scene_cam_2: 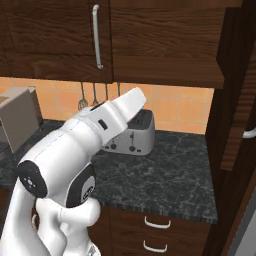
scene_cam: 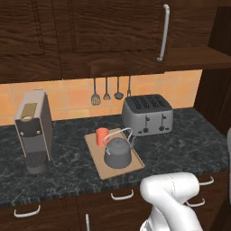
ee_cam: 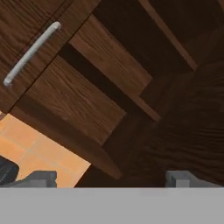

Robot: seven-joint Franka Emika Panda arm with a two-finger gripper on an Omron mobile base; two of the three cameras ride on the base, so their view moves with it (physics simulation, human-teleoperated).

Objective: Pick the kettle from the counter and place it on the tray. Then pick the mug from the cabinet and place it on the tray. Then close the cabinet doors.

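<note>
Coffee machine [scene_cam: 32, 131] at desk [scene_cam: 189, 144] left end. Tray [scene_cam: 101, 158] mid-desk near front edge: orange-red mug [scene_cam: 102, 136] at its back left corner, kettle [scene_cam: 117, 152] upright just beside it, both on the tray. Toaster [scene_cam: 147, 114] behind-right, by the wall. Left cabinet door [scene_cam: 113, 27] closed; right door [scene_cam_2: 239, 95] swung open. End effector [ee_cam: 111, 178] faces the cabinet shelf [ee_cam: 109, 65], fingers apart, holding nothing.
</note>
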